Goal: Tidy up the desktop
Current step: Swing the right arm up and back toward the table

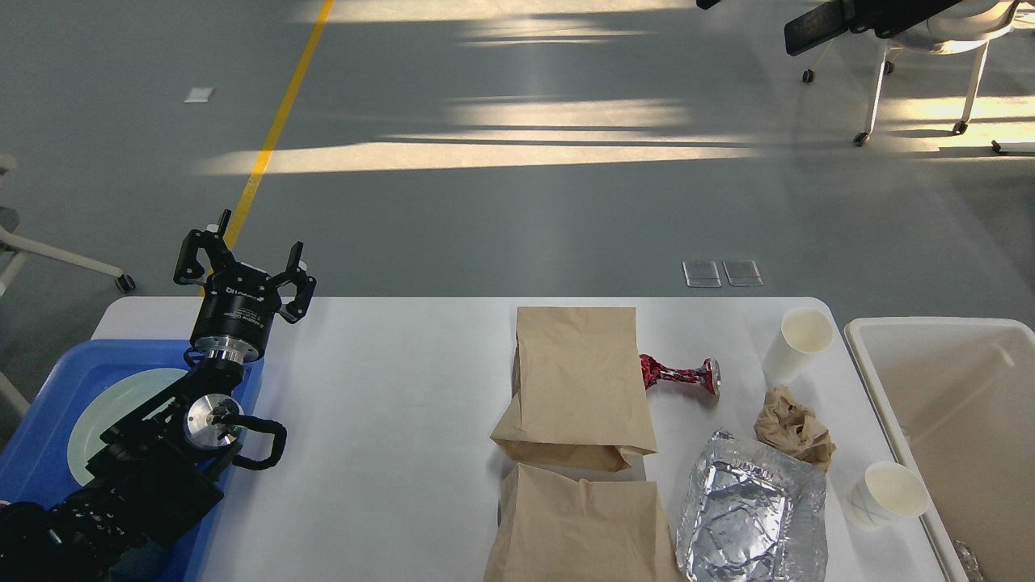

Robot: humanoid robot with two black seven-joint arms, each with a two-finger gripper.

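The white desktop [388, 388] spans the view. On its right half lie two brown paper bags [578, 380] [578, 525], a crushed red can [679, 374], a crumpled brown paper ball [792, 424], a crumpled foil container [752, 517] and two white paper cups [796, 343] [885, 495]. My left gripper [245, 260] is open and empty, pointing up over the desktop's far left, beside the blue tray [48, 388]. A black part [857, 20] juts in at the top right edge. It is a finger of my right gripper; the tip of the other shows at the top edge.
The blue tray holds a pale green plate [105, 404] under my left arm. A deep off-white bin [954, 388] stands against the desktop's right edge. Grey floor with a yellow line [275, 121] lies beyond; a wheeled chair [914, 73] is far right.
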